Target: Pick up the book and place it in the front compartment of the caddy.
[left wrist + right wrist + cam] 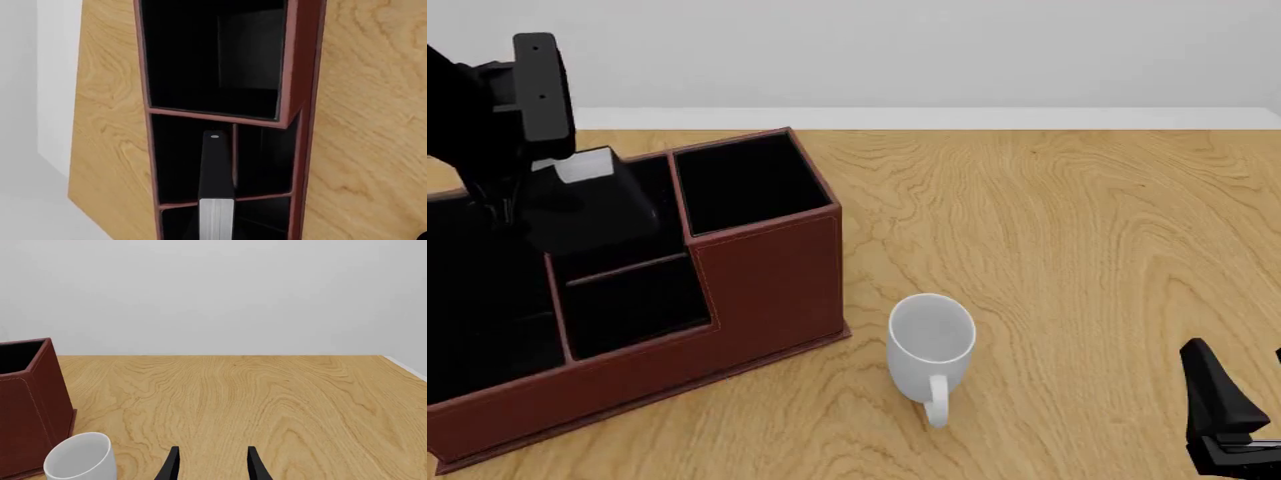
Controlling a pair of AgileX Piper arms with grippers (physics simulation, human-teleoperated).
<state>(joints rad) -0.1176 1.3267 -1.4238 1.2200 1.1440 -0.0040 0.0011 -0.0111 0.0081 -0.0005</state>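
The black book [598,205], its white page edge up, hangs tilted over the left-hand pockets of the reddish-brown caddy [767,280]. My left gripper [550,205] is shut on it from the left; its fingers merge with the black lining. In the left wrist view the book [217,180] is seen edge-on above a thin partition between two small pockets. The front compartment [665,243] lies open to view in front of the book. Low at the table's near right my right gripper [213,467] stands open and empty, also seen as the right gripper [1244,390] in the front view.
A white mug [932,340] stands upright just right of the caddy's front corner, and shows as the mug [80,460] in the right wrist view. The larger square pocket [747,180] sits at the caddy's right end. Bare wooden table [1068,250] spreads to the right.
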